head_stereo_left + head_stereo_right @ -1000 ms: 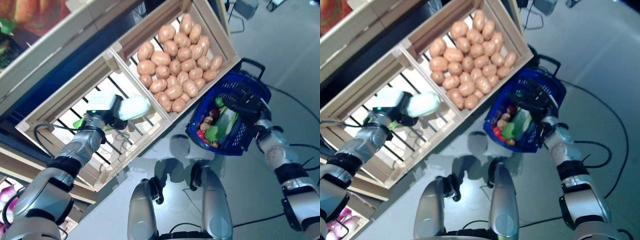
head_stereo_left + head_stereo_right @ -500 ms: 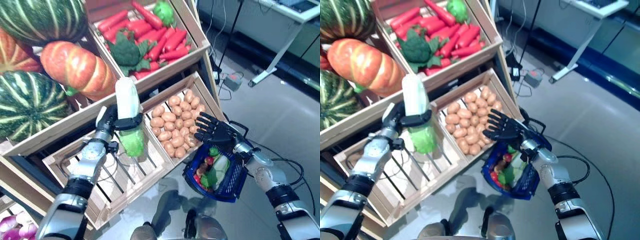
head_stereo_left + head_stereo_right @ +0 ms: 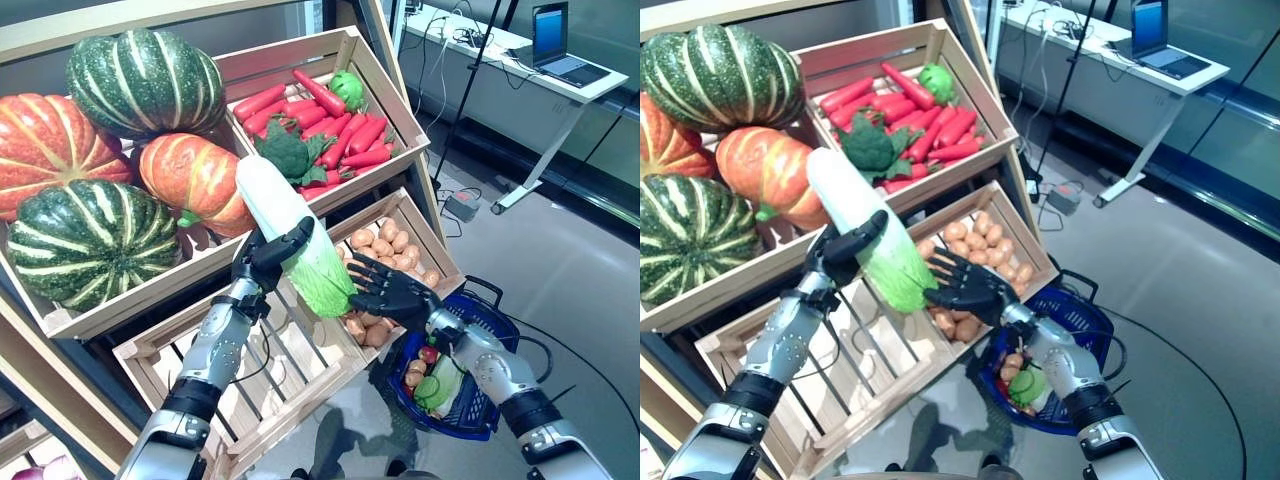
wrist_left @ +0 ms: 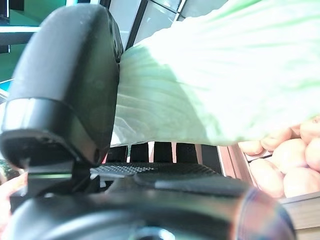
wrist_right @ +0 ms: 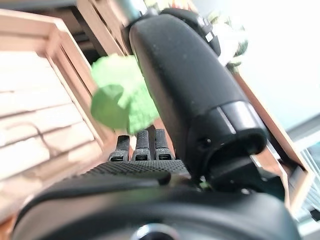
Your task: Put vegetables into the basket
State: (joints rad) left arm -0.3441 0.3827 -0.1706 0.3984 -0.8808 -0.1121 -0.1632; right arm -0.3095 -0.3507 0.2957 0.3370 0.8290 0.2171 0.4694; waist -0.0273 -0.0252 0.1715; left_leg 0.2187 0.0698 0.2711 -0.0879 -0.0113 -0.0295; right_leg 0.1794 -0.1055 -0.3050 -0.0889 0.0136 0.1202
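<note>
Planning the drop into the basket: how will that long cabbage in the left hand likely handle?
The cabbage probably stays stiff: it juts out both sides of the left hand without sagging. It looks top-heavy, so it may pivot in the grip. Longer than the basket seems wide, it will likely lean on the rim.

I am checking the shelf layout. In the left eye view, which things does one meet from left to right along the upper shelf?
Orange pumpkin → dark green striped pumpkin → broccoli → red carrots, with a small green vegetable at the far end of their crate.
</note>
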